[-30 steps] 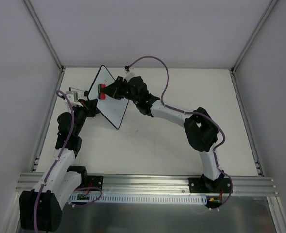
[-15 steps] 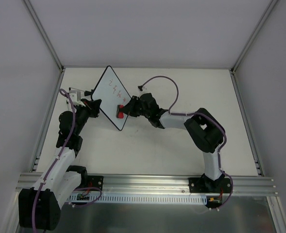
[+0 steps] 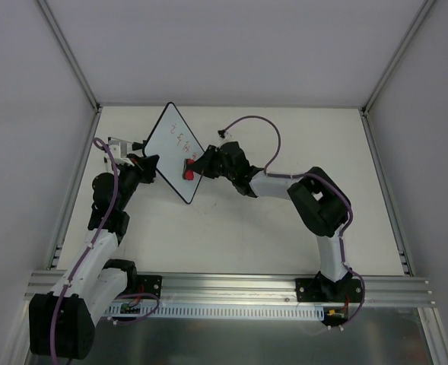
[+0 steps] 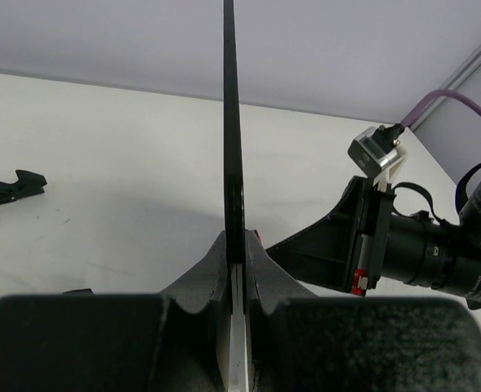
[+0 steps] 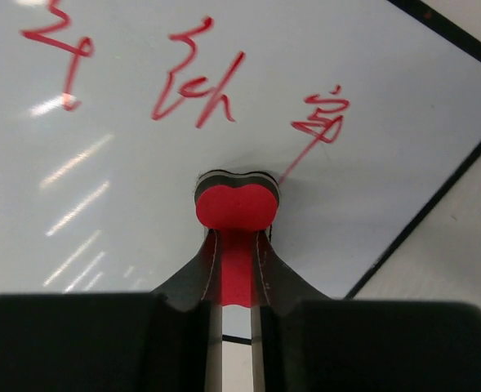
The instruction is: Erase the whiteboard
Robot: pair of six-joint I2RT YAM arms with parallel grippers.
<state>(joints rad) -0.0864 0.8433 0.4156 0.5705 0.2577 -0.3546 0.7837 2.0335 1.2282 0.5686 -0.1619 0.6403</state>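
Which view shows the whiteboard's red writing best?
The right wrist view: three red scribbles sit large on the whiteboard above the eraser. Top external shows them tiny; left wrist sees only the board's edge.

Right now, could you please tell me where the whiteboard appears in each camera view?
Top external: the whiteboard is near the far-left corner of the table, a tilted diamond.
Left wrist: edge-on, a thin black vertical line at centre.
Right wrist: its white face with red writing fills most of the frame.
Shared landmark: the right gripper holding the eraser against the board.
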